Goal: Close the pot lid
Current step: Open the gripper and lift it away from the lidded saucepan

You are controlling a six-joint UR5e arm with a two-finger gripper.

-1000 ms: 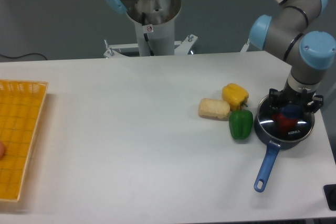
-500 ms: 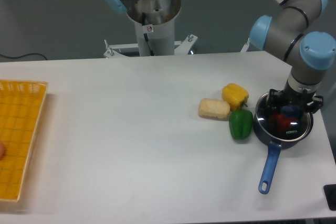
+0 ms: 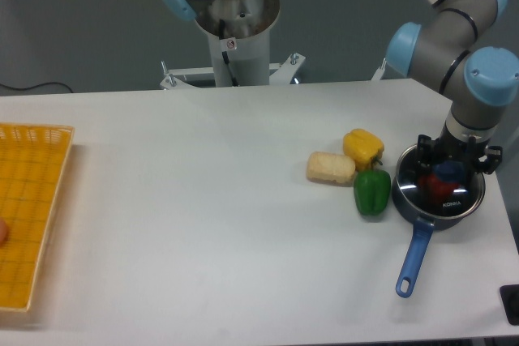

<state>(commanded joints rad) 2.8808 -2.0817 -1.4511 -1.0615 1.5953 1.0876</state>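
Observation:
The dark navy pot stands at the table's right edge, its long blue handle pointing toward the front. The clear glass lid with white lettering lies on the pot's rim. A red object shows through the glass. My gripper comes straight down over the lid and is opening around its blue knob. The fingertips are partly hidden by the wrist.
A green pepper touches the pot's left side. A yellow pepper and a pale bread-like block lie just behind it. A yellow basket sits at the table's left edge. The table's right edge is close to the pot.
The pot and lid shifted slightly together. The handle tip swung a little right, then back left. The lid stays on the pot.

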